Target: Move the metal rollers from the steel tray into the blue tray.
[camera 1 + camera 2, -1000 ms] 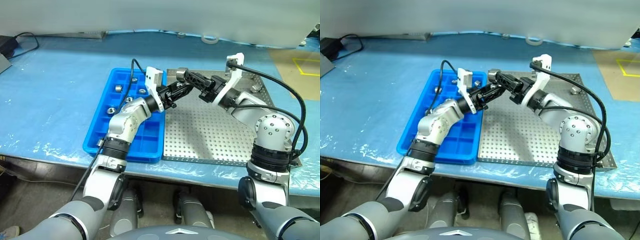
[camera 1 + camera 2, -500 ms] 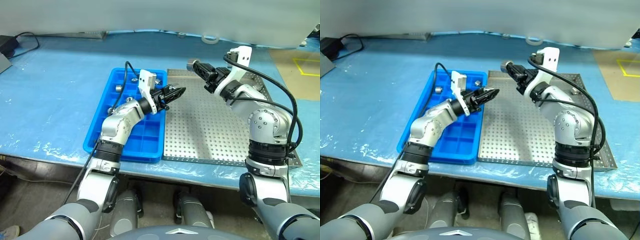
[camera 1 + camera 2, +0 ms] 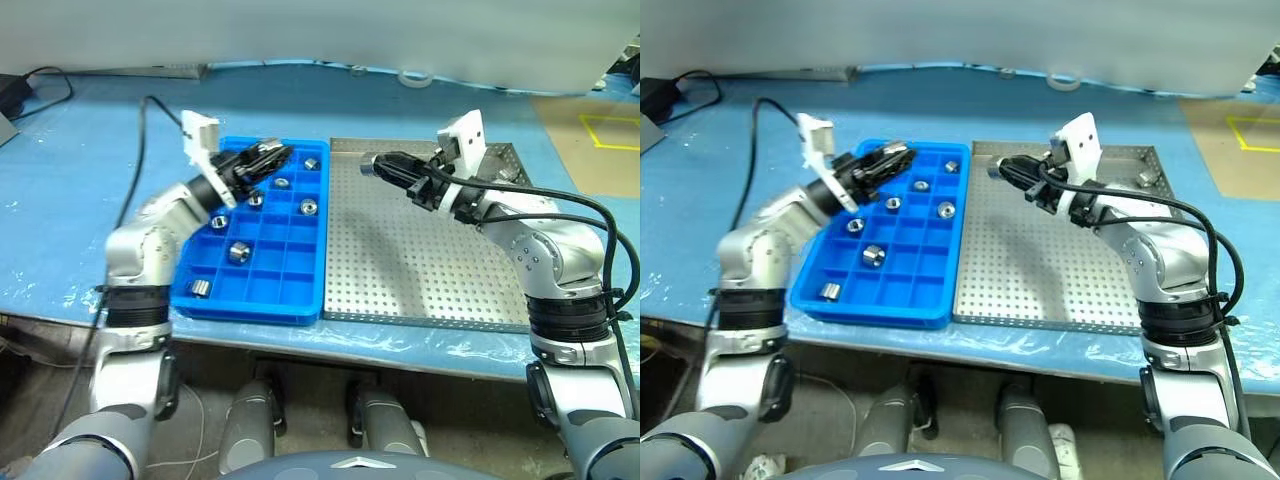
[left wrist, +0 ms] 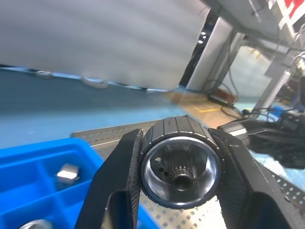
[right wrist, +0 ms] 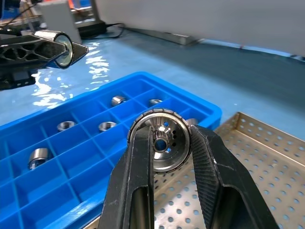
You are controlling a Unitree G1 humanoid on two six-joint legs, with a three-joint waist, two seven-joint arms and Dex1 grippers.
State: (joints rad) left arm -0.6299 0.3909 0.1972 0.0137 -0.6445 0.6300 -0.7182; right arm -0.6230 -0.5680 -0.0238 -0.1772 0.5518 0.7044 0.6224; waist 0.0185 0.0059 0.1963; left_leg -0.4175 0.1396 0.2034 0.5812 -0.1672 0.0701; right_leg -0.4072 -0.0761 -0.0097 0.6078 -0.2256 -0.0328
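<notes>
Inside the blue tray [image 3: 290, 285] — several metal rollers [image 3: 239, 252] sit in separate compartments.

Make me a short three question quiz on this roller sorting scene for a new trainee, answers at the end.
1. True or false: the left gripper holds a metal roller above the blue tray.
2. The right gripper, also shut on a roller, hangs over which tray? A. steel tray B. blue tray
3. Fill in: one more roller lies near the far right ____ of the steel tray.

Key: 1 true; 2 A; 3 corner.
</notes>
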